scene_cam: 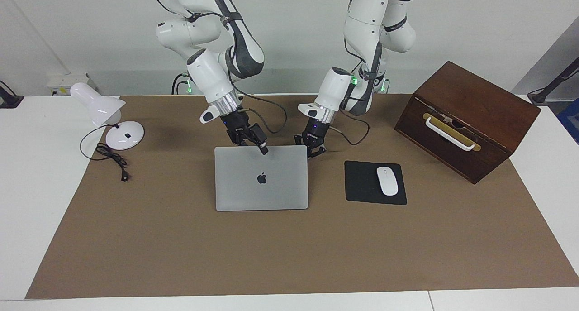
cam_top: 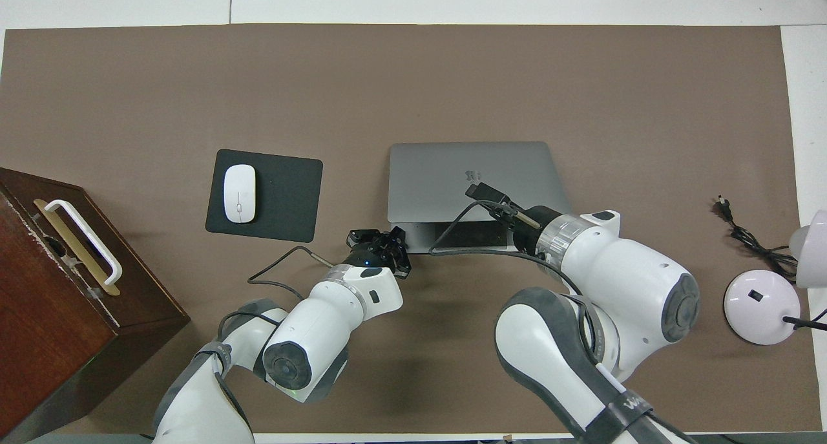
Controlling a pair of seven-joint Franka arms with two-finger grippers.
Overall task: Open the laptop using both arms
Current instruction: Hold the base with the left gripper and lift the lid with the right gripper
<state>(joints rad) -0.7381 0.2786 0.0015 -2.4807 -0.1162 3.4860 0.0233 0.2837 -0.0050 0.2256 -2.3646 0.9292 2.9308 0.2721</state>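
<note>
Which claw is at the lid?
The right claw, at the raised lid edge of the laptop; the left claw is low beside the base corner.

Bare mat [scene_cam: 271, 252] flanks the laptop [scene_cam: 261, 184] (mouse pad [scene_cam: 362, 184] near one side).

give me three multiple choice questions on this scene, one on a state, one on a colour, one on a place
1. The laptop is: A shut flat; B lid partly raised; C folded fully back.
2. The desk lamp is: A black; B white; C red.
3. The mouse lies: A on the laptop; B beside the desk lamp; C on the mouse pad.
Key: 1 B, the overhead view shows the base under the lifted lid, right pincer at the lid's edge, left pincer at the base's corner. 2 B, head and foot are white. 3 C, it rests on the black pad.
</note>
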